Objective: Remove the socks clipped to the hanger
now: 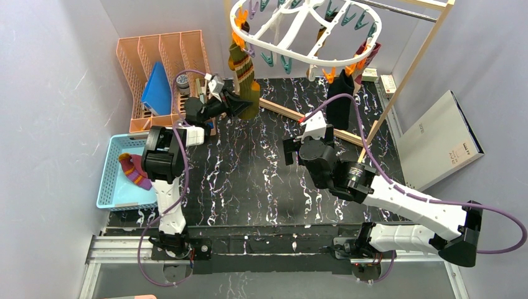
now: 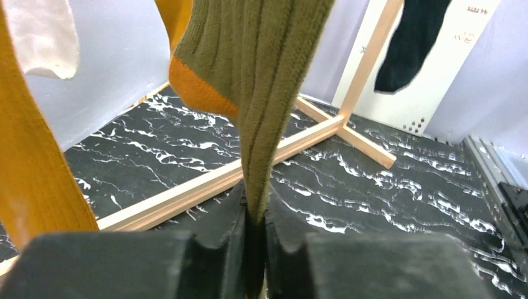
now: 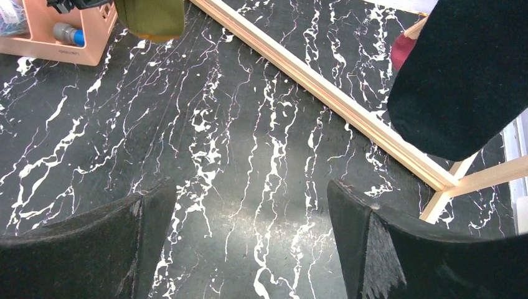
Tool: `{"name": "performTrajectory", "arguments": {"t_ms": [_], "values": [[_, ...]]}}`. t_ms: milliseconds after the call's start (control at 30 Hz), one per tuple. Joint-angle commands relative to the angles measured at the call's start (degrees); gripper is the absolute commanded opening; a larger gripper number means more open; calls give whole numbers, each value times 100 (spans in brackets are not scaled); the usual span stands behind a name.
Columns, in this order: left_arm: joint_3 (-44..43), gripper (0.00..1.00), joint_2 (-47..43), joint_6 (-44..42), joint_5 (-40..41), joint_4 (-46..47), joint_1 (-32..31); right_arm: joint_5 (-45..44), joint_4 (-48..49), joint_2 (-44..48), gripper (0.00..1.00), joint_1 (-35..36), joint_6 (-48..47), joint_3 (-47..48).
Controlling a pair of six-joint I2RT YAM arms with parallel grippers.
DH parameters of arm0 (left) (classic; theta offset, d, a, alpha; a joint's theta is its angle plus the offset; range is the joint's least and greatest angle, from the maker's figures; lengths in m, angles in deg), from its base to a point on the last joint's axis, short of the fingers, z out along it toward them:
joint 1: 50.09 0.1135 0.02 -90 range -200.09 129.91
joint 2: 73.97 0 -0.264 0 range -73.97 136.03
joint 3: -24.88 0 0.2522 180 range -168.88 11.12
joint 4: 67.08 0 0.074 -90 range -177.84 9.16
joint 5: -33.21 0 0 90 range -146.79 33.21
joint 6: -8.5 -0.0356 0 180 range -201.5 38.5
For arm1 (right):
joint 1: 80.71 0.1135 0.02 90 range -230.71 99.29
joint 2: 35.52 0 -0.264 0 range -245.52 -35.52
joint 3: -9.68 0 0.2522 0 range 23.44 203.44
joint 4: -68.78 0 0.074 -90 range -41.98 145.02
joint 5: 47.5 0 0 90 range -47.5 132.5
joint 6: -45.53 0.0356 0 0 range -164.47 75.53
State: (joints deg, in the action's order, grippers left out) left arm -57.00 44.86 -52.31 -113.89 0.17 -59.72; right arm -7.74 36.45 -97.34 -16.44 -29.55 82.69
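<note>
From above: large white plastic oval hanger hanging high at the back, with small orange and teal clips around its rim. Under its left side, long olive ribbed sock with an orange patch, clipped at the top. Left gripper reaching to the lower part of the olive sock. Black fabric sock hanging from the right side of the rim; right gripper low and near it, not touching. One purple-orange striped sock lying in the light blue plastic basket at the left.

Left wrist view: black fingers pressed together on the lower end of the olive sock, fabric pinched in the narrow gap. Mustard yellow sock just beside at the left, apparently not caught.

Right wrist view: dark fingers wide apart, holding nothing. Black sock at the upper right, above the light wooden base bar.

Step in hand, by judgement: pulling the olive sock out of its clip. Better to pull straight down and steadily, not sideways, to avoid swinging the hanger or losing the pinched fabric. Afterwards, probably over to the basket.
</note>
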Motion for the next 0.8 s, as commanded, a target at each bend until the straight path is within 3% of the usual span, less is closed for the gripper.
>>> {"name": "performTrajectory", "arguments": {"t_ms": [0,200,400,467,600,700,767], "values": [[259,0,-421,41,-394,239,-79,-100,-37,173,99,54,150,291],[1075,0,-1182,-247,-138,233,-296,-364,-48,136,99,294,230,314],[1992,0,-2269,-786,687,-199,-587,-894,-30,34,99,739,338,393],[2159,0,-2738,-1462,974,-1056,-817,-1028,61,60,99,842,353,406],[2150,0,-3737,-3206,2104,-3814,-1541,-1625,338,185,99,1241,252,426],[2261,0,-4099,-3435,2613,-4446,-1837,-2466,1603,310,99,1847,-949,202],[2466,0,-4343,-3491,2920,-4611,-1997,-2852,3311,364,99,2201,-2315,-62]]}}
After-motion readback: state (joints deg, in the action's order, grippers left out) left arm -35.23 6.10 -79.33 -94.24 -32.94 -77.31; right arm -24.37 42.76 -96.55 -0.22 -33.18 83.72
